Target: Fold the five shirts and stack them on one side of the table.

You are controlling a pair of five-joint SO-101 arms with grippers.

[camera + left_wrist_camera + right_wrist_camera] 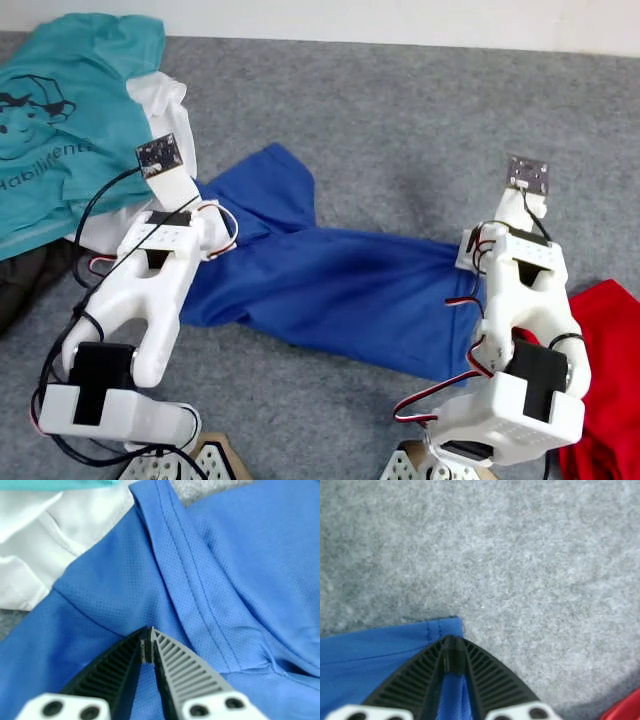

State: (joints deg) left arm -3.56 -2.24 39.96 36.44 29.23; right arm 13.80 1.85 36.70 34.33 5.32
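Two end effectors pinched the blue shirt (340,285), which lay spread across the middle of the bench (430,120). The left end effector (149,645) was closed on fabric beside a seam, the right end effector (451,647) on a hem corner. A teal shirt (70,110) and a white shirt (165,100) lay to the blue shirt's left, a red shirt (610,330) to its right.
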